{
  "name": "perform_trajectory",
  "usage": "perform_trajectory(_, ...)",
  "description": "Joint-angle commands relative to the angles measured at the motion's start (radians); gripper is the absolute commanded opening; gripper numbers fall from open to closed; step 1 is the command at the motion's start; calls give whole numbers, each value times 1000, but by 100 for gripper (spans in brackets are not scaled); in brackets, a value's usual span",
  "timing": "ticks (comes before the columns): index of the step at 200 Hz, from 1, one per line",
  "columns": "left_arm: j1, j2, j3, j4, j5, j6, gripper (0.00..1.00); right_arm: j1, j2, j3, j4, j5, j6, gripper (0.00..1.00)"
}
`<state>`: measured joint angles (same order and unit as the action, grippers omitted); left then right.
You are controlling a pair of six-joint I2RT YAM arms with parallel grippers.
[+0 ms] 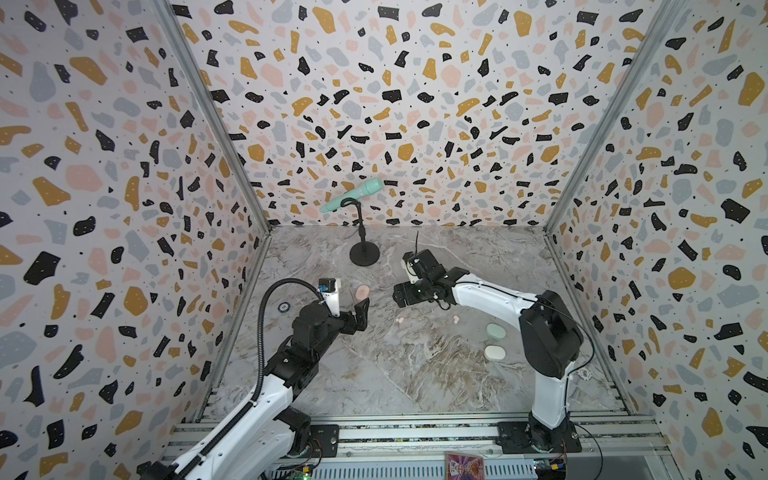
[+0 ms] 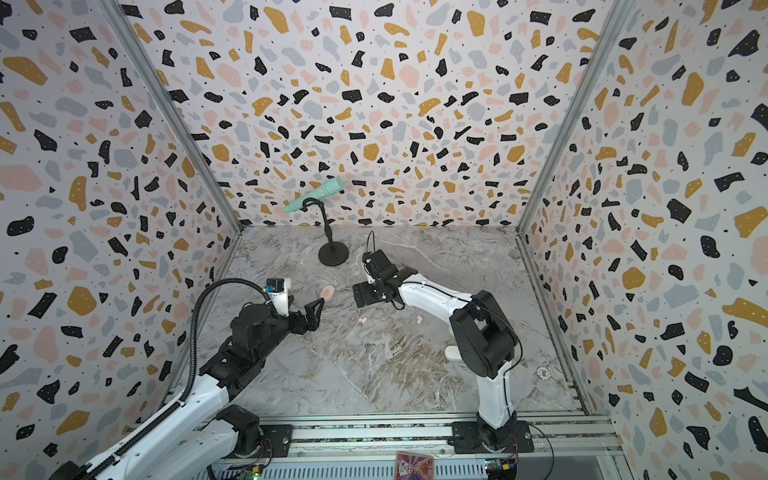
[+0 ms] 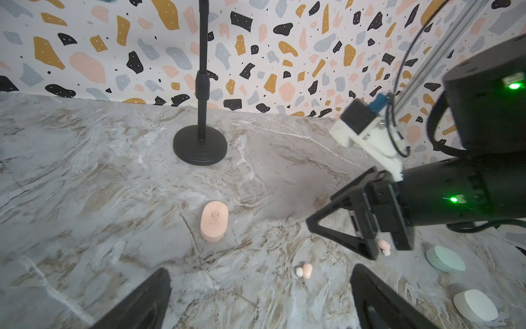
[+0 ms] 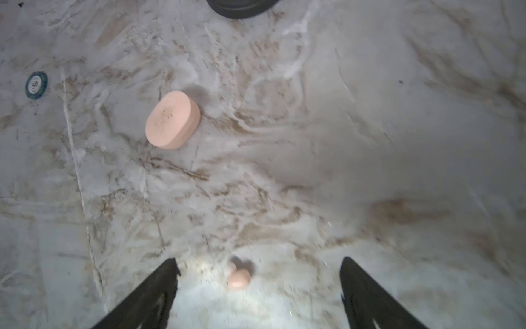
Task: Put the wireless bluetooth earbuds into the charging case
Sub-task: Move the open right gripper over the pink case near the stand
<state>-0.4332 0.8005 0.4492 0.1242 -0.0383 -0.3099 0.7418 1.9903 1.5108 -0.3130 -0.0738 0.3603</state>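
A closed pink charging case (image 1: pixel 362 291) (image 2: pixel 328 292) (image 3: pixel 214 221) (image 4: pixel 172 124) lies flat on the marble table. Two pink earbuds rest loose on the table: one (image 1: pixel 400 320) (image 2: pixel 363 320) (image 3: pixel 304 270) (image 4: pixel 239 278) mid-table, the other (image 1: pixel 456 318) (image 2: pixel 419 319) (image 3: pixel 382 245) further right. My left gripper (image 1: pixel 359 320) (image 2: pixel 315 312) (image 3: pixel 260 299) is open and empty, just in front of the pink case. My right gripper (image 1: pixel 398 296) (image 2: pixel 360 296) (image 4: pixel 259 293) is open above the table. In the right wrist view the nearer earbud lies between its fingers, untouched.
A closed mint case (image 1: pixel 494 331) (image 3: pixel 445 257) and a closed white case (image 1: pixel 494 353) (image 3: pixel 475 306) lie at the right by the right arm. A mint microphone (image 1: pixel 353 194) stands on a black stand (image 1: pixel 364 253) at the back. Poker chips (image 1: pixel 284 307) (image 1: pixel 584 372) lie near the side walls.
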Motion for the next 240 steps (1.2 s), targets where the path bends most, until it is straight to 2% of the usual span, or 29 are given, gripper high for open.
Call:
perform_trajectory(1,-1,-21,-10,-6,-20,-16,100,12,78,137,37,-19,-42,90)
perform_trajectory(70,-1,-31,-36,-37,-57,-74,100,39,435,612,-32,-56,-65,91)
perform_trajectory(112,1,-7,-56,-58,-106,-117,100,48,570,804,-95,-71,-66,91)
perform_trajectory(183,118,55,-96,72,-21,-116,100,48,570,778,-151,-33,-60,85)
perform_trajectory(240,137,114,-107,158,-3,-87,100,40,392,519,-171,45,-9,83)
